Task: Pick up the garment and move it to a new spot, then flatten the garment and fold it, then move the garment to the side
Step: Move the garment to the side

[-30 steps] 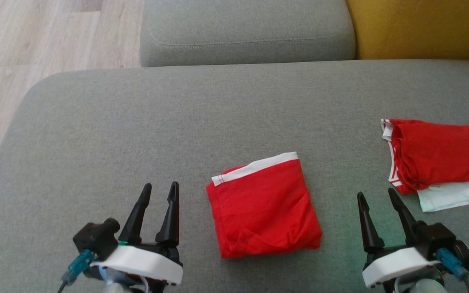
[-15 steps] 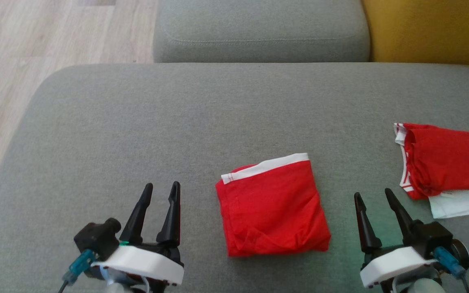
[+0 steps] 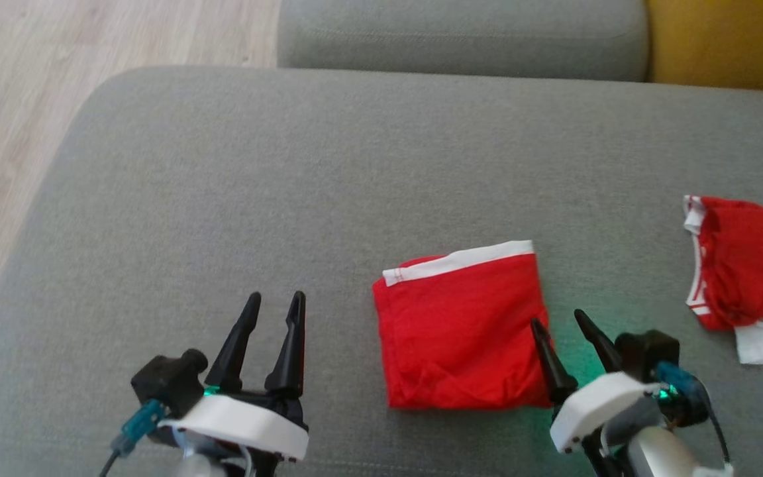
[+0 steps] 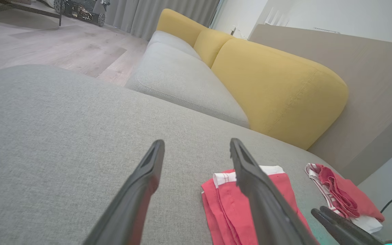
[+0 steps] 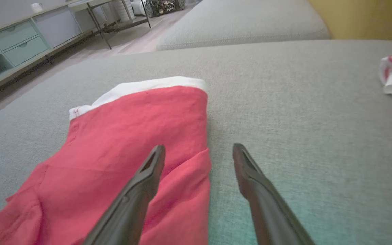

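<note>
Head view: the folded red garment [image 3: 464,331] lies flat on the grey sofa seat [image 3: 289,185], toward 5 o'clock. The right tool [image 3: 558,318], fingers apart, straddles the garment's 3 o'clock edge, perhaps just above the cloth. The left tool [image 3: 276,296], fingers apart, hovers at its 9 o'clock. A second red cloth [image 3: 749,265] lies further toward 3 o'clock.

Left of the folded garment [image 3: 464,331] and beyond it the grey cushion [image 3: 289,185] lies bare — wide passage. To its right, a strip of bare cushion, then a crumpled red-and-white pile [image 3: 746,265] blocks; the right gripper [image 3: 559,318] crowds the garment's right edge.
</note>
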{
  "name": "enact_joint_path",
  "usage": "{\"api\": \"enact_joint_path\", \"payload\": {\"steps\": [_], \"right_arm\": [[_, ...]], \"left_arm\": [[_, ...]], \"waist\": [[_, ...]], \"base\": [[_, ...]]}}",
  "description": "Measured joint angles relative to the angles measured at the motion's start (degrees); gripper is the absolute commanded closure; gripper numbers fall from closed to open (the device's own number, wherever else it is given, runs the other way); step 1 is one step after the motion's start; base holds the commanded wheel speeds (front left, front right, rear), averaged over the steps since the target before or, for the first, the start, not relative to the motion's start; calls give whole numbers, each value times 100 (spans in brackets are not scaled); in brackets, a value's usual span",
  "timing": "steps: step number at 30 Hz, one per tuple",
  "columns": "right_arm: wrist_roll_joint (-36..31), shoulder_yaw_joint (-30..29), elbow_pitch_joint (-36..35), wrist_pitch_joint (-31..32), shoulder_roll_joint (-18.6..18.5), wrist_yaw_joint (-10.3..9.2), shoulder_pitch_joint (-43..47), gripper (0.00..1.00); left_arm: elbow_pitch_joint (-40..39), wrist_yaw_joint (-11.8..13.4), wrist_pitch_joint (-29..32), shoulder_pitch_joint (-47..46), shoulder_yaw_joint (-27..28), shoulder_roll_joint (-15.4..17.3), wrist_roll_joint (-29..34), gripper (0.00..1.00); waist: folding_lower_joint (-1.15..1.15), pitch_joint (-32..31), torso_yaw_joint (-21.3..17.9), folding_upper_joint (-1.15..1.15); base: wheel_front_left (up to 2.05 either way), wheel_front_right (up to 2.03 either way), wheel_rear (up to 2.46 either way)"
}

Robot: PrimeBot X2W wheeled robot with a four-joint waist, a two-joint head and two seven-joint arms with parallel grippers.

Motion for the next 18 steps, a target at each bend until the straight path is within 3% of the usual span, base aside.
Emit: {"api": "enact_joint_path", "payload": {"steps": [10, 11, 12, 13, 18], "right_arm": [[330, 227, 1300, 204, -8, 0, -761, 0], [378, 300, 1368, 204, -12, 0, -827, 23], [419, 367, 1425, 205, -14, 0, -890, 80], [443, 441, 1491, 203, -16, -1, -960, 100], [213, 557, 1753, 10, -13, 0, -1180, 100]], "left_arm": [[51, -44, 0, -222, -8, -1, -55, 0], [56, -45, 0, -222, -5, -1, -55, 0], [56, -47, 0, -222, -4, -1, -55, 0], [57, -51, 0, -222, -2, -1, -55, 0], [55, -48, 0, -227, 25, -1, -55, 0]], "waist": [[0, 287, 279, 0], [0, 304, 296, 0], [0, 320, 309, 0], [0, 335, 318, 0], [0, 381, 272, 0]], "base": [[0, 0, 0], [0, 0, 0], [0, 0, 0], [0, 0, 0], [0, 0, 0]]}}
